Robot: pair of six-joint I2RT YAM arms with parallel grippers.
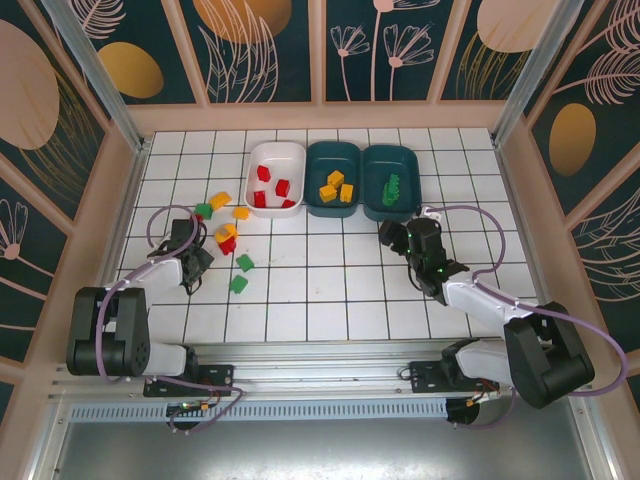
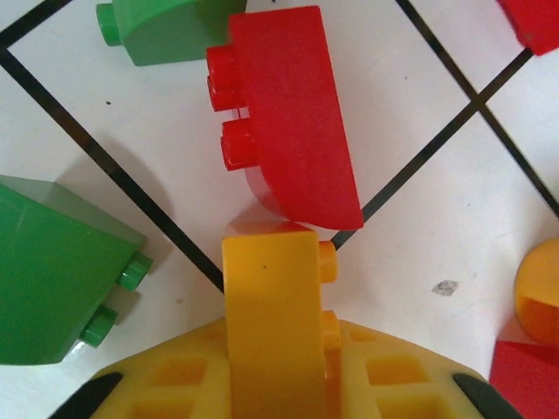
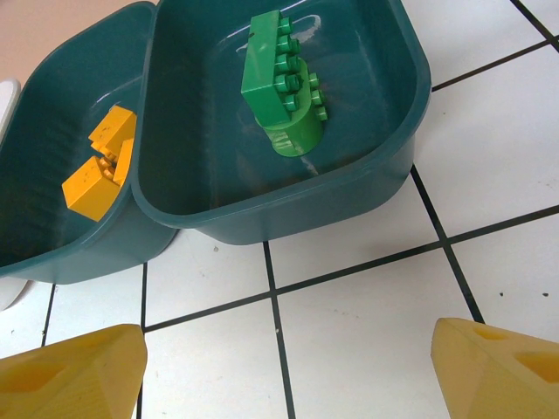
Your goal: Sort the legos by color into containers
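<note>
I record yellow fingers. Desk: white tiles, black grid lines. One white bin, two dark teal bins. Red bricks, yellow-orange brick, green bricks.

A white tiled tabletop with black grid lines sits inside a pale wooden frame. Dark teal leaf-printed wall panels surround it, with a silver metal rail nearest me.

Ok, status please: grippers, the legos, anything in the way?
Left gripper shut on yellow brick. Right gripper open, empty, by the right teal bin. Red brick close ahead of the left gripper.
</note>
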